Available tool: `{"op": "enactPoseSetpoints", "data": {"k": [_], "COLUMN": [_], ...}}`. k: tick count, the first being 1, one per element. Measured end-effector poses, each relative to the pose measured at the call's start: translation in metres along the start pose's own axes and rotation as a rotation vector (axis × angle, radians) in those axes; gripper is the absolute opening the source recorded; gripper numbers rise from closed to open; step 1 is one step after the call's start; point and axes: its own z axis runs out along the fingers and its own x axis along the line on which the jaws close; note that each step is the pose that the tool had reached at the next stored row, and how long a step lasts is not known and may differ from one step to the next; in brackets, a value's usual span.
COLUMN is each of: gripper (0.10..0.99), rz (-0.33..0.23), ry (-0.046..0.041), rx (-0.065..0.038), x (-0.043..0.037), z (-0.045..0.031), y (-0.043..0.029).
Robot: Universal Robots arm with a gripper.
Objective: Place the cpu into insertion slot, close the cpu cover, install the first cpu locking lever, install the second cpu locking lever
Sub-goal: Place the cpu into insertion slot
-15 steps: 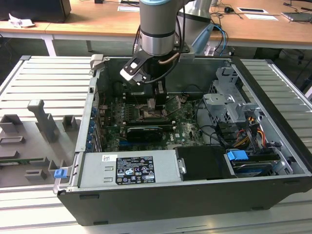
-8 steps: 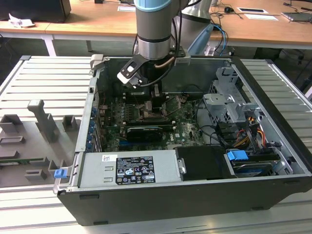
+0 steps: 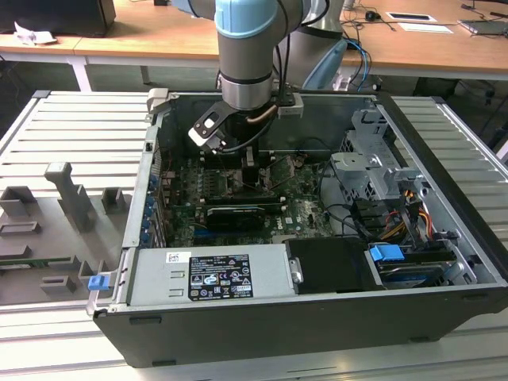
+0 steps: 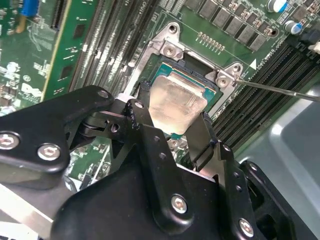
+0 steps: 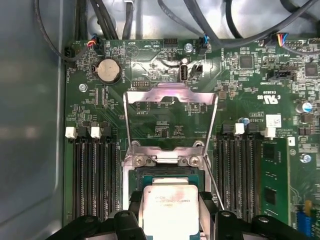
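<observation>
We see the tool [image 4: 172,114] closed on the cpu [image 4: 177,97]: its two black fingers [image 4: 200,137] press on opposite edges of the chip, so the opening is only as wide as the chip. The cpu is held directly over the insertion slot [image 5: 165,176], pale metal top facing up; we cannot tell if it touches the slot. The cpu cover [image 5: 170,93] stands raised open beside the slot, on the green board [image 5: 240,100], between the rows of black memory slots [image 5: 92,175]. All this is inside an open computer case [image 3: 444,151].
</observation>
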Motion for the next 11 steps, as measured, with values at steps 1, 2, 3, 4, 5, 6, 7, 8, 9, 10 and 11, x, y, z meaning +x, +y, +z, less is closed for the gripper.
{"op": "enactPoseSetpoints", "data": {"k": [1,2,3,4,5,6,7,8,9,10,11], "gripper": [0.529,0.529,0.529,0.529,0.529,0.529,0.529,0.529,0.529,0.529,0.529], "rz": [0.000,0.003,0.011,0.020,0.020,0.020,0.015,0.007,0.000,-0.009,-0.009], "ry": [0.0000,-0.0002,-0.0007,-0.0017,-0.0017,-0.0016,-0.0012,-0.0007,-0.0001,0.0007,0.0006], "rx": [0.000,0.000,0.000,0.001,0.001,0.001,0.001,0.001,0.001,0.001,0.001], "x": [0.0003,0.0003,0.0003,0.0005,0.0006,0.0007,0.0009,0.0009,0.0010,0.0012,0.0012], "z": [0.0010,0.0017,0.0022,0.0026,0.0029,0.0031,0.0033,0.0035,0.0037,0.0041,0.0044], "y": [0.0000,0.0000,0.0000,-0.0001,-0.0001,-0.0001,0.0000,0.0000,0.0000,0.0002,0.0007]}}
